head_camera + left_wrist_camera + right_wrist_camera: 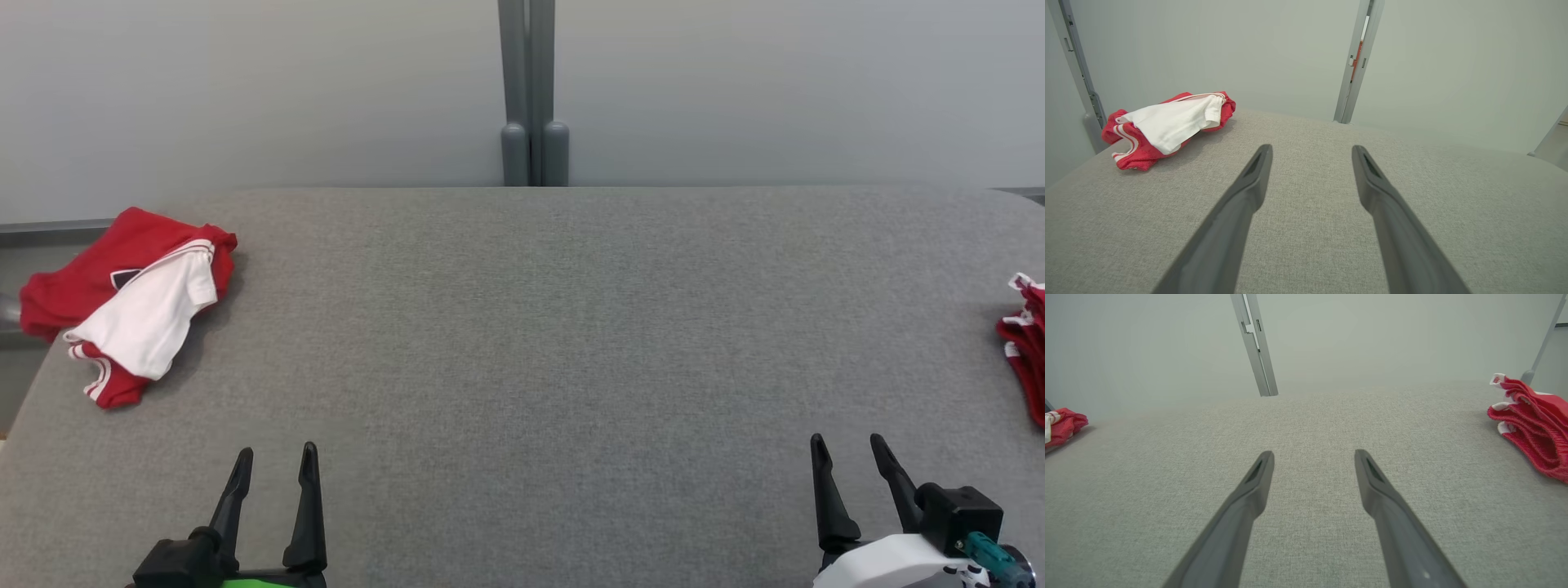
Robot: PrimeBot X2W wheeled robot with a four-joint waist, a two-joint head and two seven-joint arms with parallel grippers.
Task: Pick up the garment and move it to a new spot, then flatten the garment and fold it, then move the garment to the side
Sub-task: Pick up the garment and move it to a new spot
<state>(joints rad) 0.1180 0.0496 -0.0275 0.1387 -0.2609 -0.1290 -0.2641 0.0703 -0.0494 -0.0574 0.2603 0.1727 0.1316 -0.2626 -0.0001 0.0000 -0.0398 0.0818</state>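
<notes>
A crumpled red and white garment lies at the far left edge of the grey table. It shows as a heap ahead and left of my left gripper, and as a small red patch at the left rim of the right wrist view. My left gripper rests open near the table's front left, well short of the garment. At the front right my right gripper is open too, its fingers over bare cloth with nothing between them.
Another red garment with white trim lies folded at the table's right edge, also in the right wrist view. A grey post stands behind the table against a pale wall. The table's padded surface lies bare between the grippers.
</notes>
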